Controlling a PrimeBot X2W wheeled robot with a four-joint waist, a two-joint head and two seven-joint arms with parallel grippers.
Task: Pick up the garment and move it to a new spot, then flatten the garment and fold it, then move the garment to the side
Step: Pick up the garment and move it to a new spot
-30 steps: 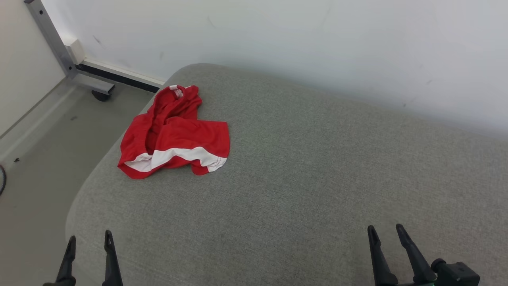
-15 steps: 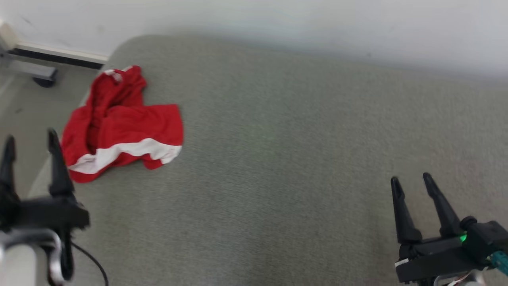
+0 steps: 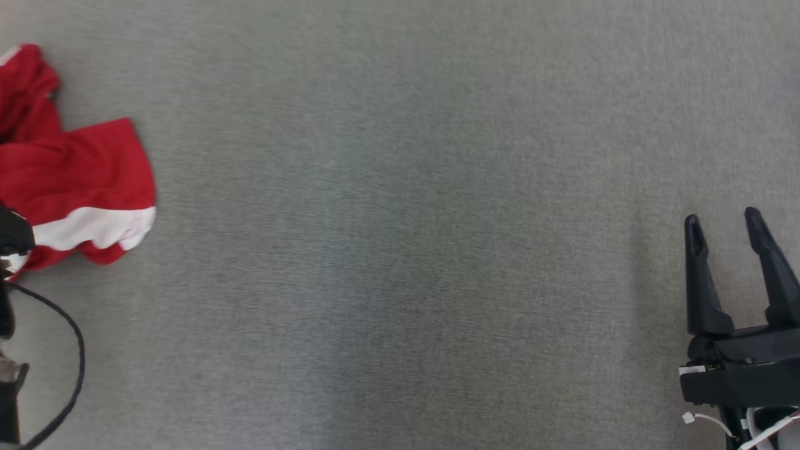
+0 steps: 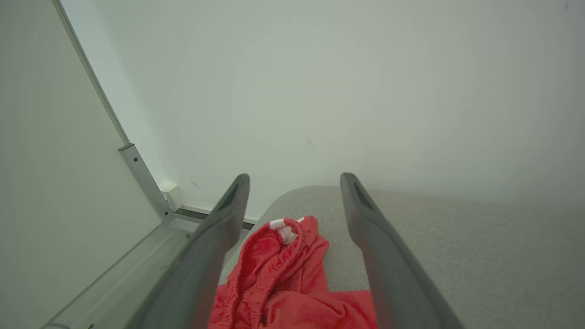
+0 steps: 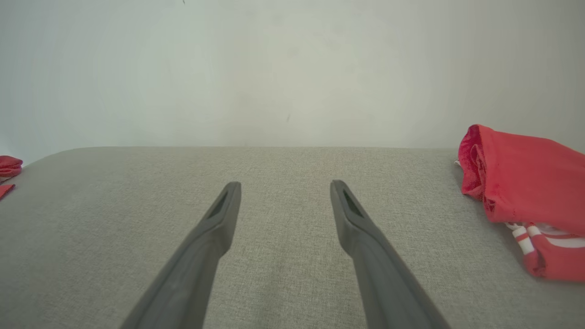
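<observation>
The garment (image 3: pixel 75 169), red with a white band, lies crumpled at the left end of the grey padded surface (image 3: pixel 400 250). In the left wrist view the garment (image 4: pixel 283 274) sits just below and ahead of my left gripper (image 4: pixel 295 178), which hovers open above it without touching it. My right gripper (image 3: pixel 722 220) stands open over bare fabric at the lower right, far from the garment. Its wrist view shows the right gripper (image 5: pixel 285 185) with nothing between its fingers and a red scrap of the garment (image 5: pixel 9 167) at the far left edge.
A second red cloth with white stripes (image 5: pixel 521 183) lies on the surface to the right of my right gripper. A white wall (image 5: pixel 292 68) backs the surface. A grey metal frame post (image 4: pixel 141 183) and floor lie beyond the left end. A black cable (image 3: pixel 69 362) hangs at the lower left.
The head camera has swung down and to the right, so the garment now shows at the left edge. My left gripper has moved forward to the garment. Both grippers stay open.
</observation>
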